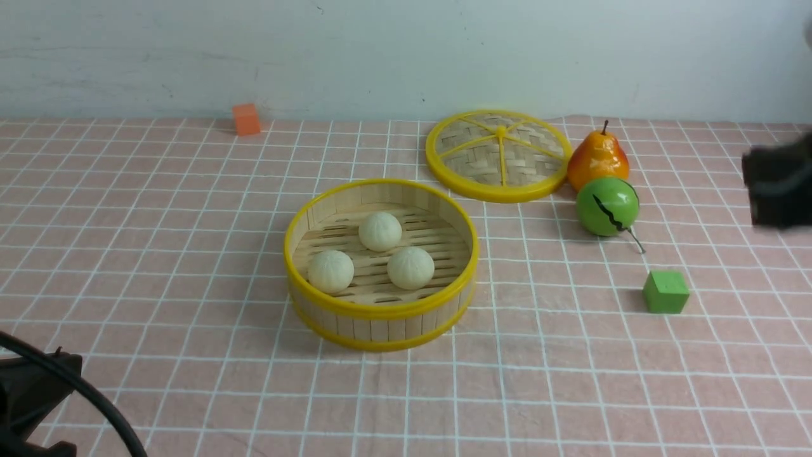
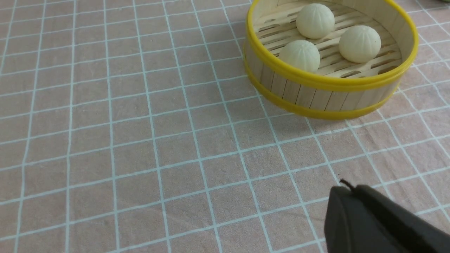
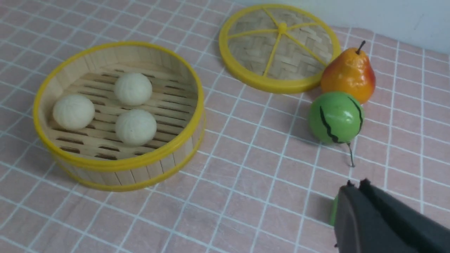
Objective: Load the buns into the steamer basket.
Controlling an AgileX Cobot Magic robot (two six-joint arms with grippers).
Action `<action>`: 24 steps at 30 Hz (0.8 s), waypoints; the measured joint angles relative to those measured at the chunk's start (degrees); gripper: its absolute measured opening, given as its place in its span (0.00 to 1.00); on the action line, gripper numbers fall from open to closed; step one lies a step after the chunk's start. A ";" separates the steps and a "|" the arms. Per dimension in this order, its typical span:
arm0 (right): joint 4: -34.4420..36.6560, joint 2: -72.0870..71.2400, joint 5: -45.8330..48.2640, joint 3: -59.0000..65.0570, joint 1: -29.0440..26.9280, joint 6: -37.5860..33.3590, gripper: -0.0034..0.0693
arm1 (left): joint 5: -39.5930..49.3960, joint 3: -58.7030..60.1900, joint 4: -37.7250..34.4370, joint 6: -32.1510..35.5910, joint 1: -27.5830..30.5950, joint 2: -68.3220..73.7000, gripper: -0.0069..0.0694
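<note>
The steamer basket (image 1: 380,320) stands at the table's middle, also in the left wrist view (image 2: 316,95) and right wrist view (image 3: 133,168). Three buns lie on its slat floor: one at the back (image 1: 380,231), one front left (image 1: 330,271), one front right (image 1: 410,268). They also show in the wrist views (image 2: 315,20) (image 3: 133,88). My left gripper (image 2: 348,188) is shut and empty, raised at the near left (image 1: 38,387), well clear of the basket. My right gripper (image 3: 357,184) is shut and empty, raised at the far right edge (image 1: 777,181).
The woven lid (image 1: 499,154) lies flat behind the basket to the right. A pear (image 1: 597,158), a green ball with a black crack (image 1: 607,206) and a green cube (image 1: 665,292) sit on the right. An orange cube (image 1: 246,119) is at the back left.
</note>
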 joint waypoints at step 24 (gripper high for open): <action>-3.29 -48.16 -6.41 44.82 -4.85 0.64 0.03 | 0.00 0.00 0.00 0.00 0.00 0.00 0.10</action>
